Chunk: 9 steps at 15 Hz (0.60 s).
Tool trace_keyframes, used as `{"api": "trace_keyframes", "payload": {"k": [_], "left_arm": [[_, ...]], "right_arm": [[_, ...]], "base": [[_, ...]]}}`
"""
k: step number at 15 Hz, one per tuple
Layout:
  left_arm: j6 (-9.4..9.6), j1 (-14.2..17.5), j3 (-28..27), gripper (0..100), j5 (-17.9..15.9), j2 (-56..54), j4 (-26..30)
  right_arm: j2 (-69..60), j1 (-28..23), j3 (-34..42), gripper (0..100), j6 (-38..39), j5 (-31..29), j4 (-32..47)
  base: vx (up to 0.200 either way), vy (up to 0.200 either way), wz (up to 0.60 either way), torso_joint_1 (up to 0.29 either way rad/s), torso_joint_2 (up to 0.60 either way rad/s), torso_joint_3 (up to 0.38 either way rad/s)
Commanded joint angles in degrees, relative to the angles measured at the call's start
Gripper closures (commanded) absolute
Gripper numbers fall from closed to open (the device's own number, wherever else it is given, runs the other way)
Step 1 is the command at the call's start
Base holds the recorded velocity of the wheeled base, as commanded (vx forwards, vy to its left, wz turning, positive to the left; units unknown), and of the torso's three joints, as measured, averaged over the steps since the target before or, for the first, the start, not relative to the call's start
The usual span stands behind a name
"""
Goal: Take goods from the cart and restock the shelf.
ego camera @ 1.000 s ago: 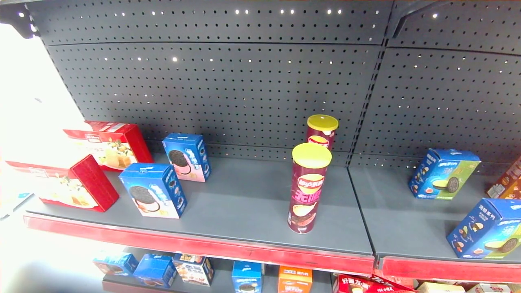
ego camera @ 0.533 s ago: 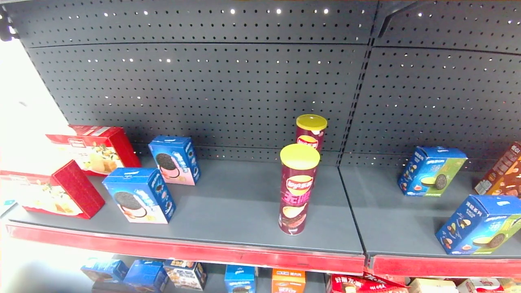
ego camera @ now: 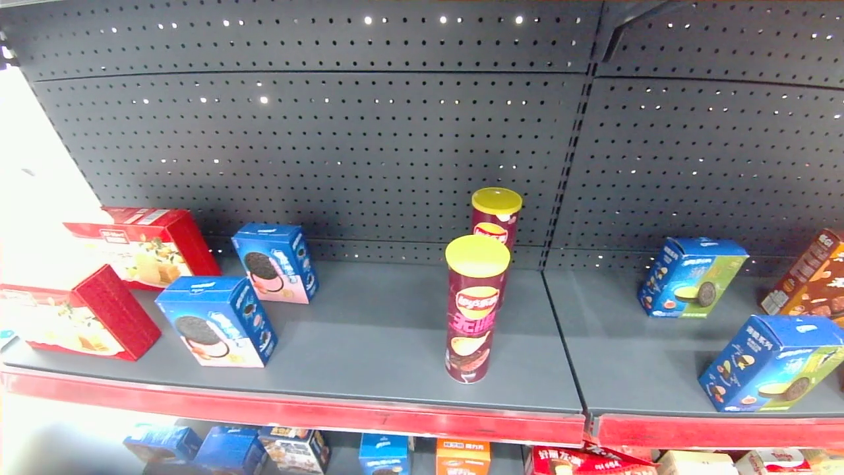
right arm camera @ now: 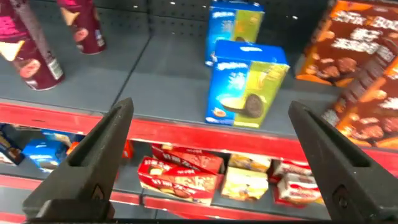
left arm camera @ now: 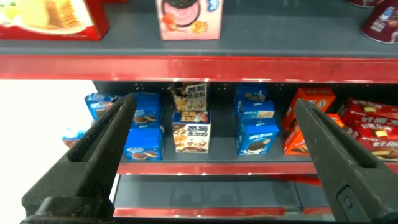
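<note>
Both arms sit low in front of the shelf [ego camera: 395, 356], about level w/ its red front edge [left arm camera: 186, 65]. The left end effector [left arm camera: 212, 102] is spread wide w/ nothing in it, and it faces the small blue boxes [left arm camera: 143, 127] on the lower shelf [left arm camera: 261, 167]. The right end effector [right arm camera: 210, 104] is just as wide and just as empty, and it looks at the shelf's right-hand bay. With both empty, I'd say the robot is btw items: the next one has to come off the cart before anything else goes up.

The goods already up are lined in files, front to back, labels outward, prob so a shopper can read them and pull from the front. The front chip can [ego camera: 473, 310] stands upright mid-shelf, near the edge, w/ the rear chip can [ego camera: 494, 214] straight behind it by the pegboard. To the robot's left are two blue cookie boxes [ego camera: 217, 321], one behind the other, then the red biscuit boxes [ego camera: 79, 313] at the far end. In the right bay sit the blue-green boxes [ego camera: 692, 277], also in file, and a brown box [ego camera: 808, 277] at the edge.

There's plenty of bare shelf btw the cans and the cookie boxes, so that looks like the obvious slot. The tall cans will tip easily, so a new one wants to go down upright and clear of its neighbours.
</note>
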Motion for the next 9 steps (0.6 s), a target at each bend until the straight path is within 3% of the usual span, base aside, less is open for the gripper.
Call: {"api": "trace_keyframes", "payload": {"k": [1, 9], "left_arm": [[-0.09, 0.00, 0.01, 0, 0.01, 0.09, 0.01], [0.00, 0.00, 0.01, 0, 0.01, 0.00, 0.01]], "right_arm": [[0.56, 0.27, 0.23, 0, 0.01, 0.04, 0.06], [-1.73, 1.15, 6.21, 0, 0.54, 4.35, -2.31]], "base": [[0.000, 0.000, 0.00, 0.000, 0.00, 0.000], [0.000, 0.000, 0.00, 0.000, 0.00, 0.000]]}}
